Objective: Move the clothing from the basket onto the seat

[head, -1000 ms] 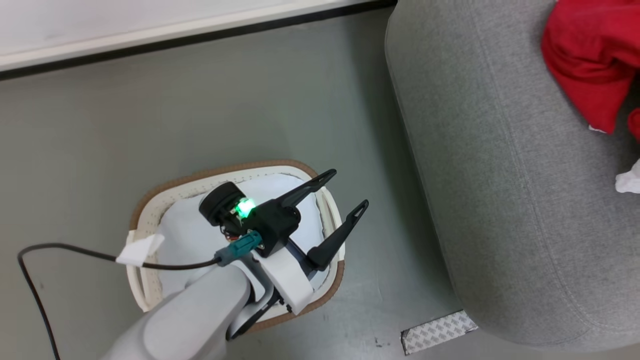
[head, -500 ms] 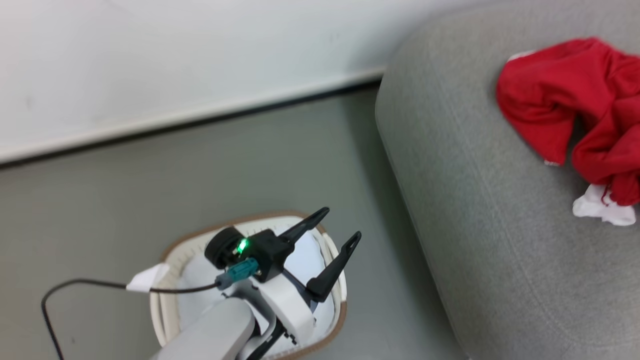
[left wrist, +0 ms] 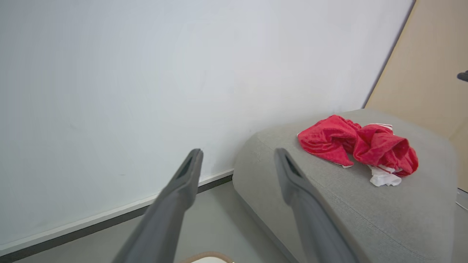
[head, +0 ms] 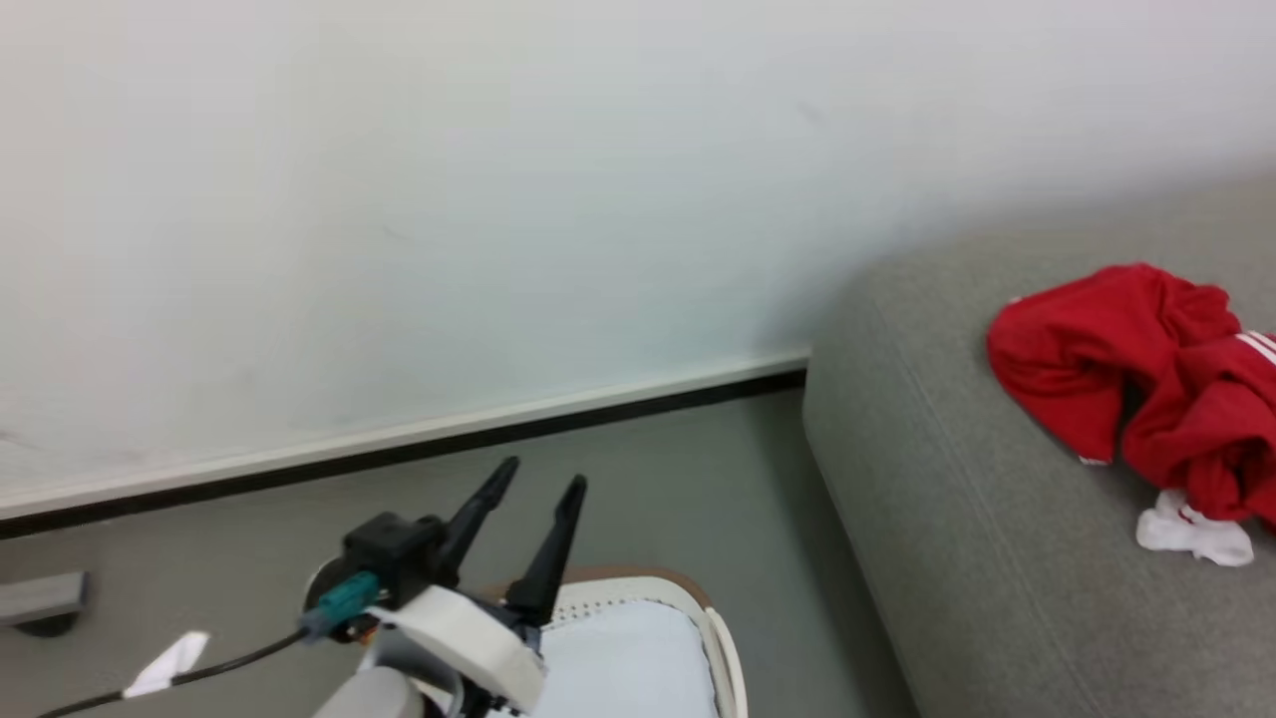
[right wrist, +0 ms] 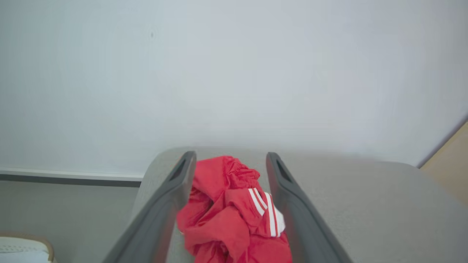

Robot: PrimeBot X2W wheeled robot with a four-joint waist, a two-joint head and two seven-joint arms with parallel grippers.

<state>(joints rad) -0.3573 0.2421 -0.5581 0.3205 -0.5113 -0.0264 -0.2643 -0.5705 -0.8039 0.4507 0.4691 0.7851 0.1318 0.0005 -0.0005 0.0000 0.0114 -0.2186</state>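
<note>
Clothing (head: 1126,369) lies heaped on the grey seat (head: 947,519), plain red and striped pieces together, back from its rounded edge, so it should stay put. Beside it, the basket (head: 720,648) holds a pale pad (head: 618,658). Left pincer (head: 543,476) and right pincer (right wrist: 231,156) hang spread and empty; the job looks done.

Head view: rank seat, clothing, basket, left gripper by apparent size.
1. seat
2. clothing, cut off by the right edge
3. basket, cut off by the bottom edge
4. left gripper
The gripper is nearer the camera and looks close in size to the basket's visible part, so 3 and 4 are unsure.
</note>
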